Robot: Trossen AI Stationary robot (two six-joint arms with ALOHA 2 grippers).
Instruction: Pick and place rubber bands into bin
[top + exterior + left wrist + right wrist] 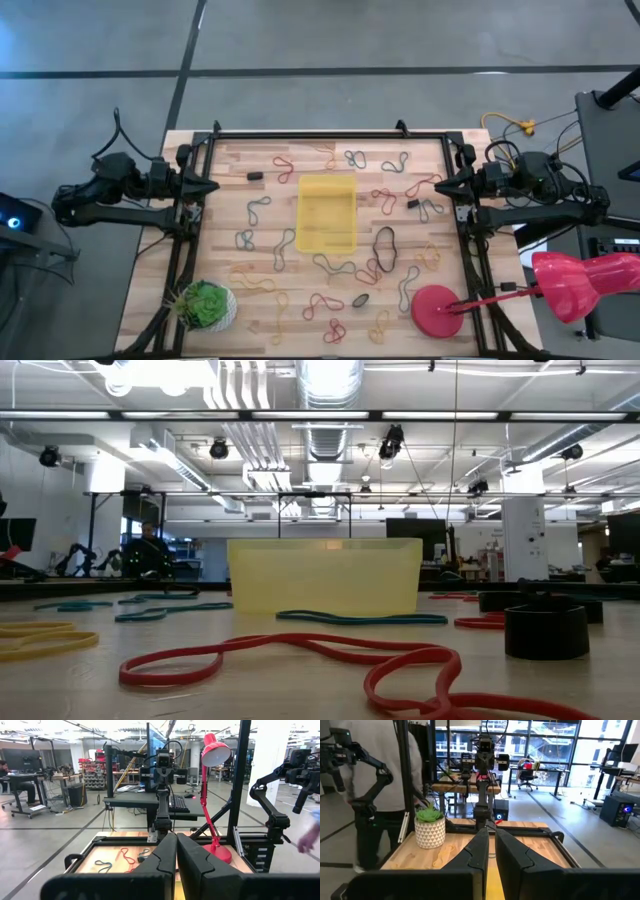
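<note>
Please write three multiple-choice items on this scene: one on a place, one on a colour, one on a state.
1. Where does the bin stand?
A. Near the middle of the table
B. On the red lamp base
C. Beside the plant

2. What colour is the big rubber band just right of the bin?
A. Yellow
B. Black
C. Red

3. How are the left gripper and right gripper?
A. Both shut, at the table's side edges
B. Both open over the bin
C. One holds a band

Answers:
1 A: the high view shows it central, with bands around it.
2 B: that loop is dark.
3 A: both wrist views show the fingers together with nothing between them.
</note>
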